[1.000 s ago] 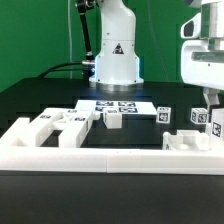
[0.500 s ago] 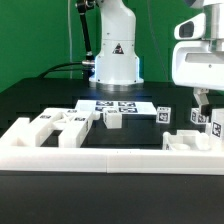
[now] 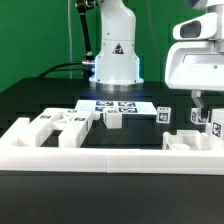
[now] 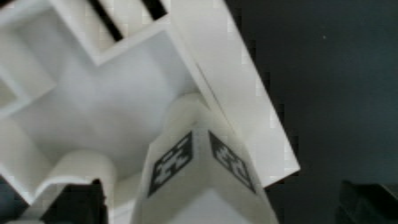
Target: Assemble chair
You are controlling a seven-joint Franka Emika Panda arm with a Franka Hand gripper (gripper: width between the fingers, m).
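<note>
Arm's wrist hung at 3 o'clock of the exterior view, gripper (image 3: 205,104) pointing straight down, jaws spread apart, gripping nothing. Tagged chair piece (image 3: 205,119) sat directly beneath, between the fingertips. Other chair pieces (image 3: 60,126) lay toward 9 o'clock on the black table (image 3: 30,100).

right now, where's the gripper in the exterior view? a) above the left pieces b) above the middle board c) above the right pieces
c: the gripper hangs over the tagged chair pieces at the exterior view's right, well clear of the marker board.
</note>
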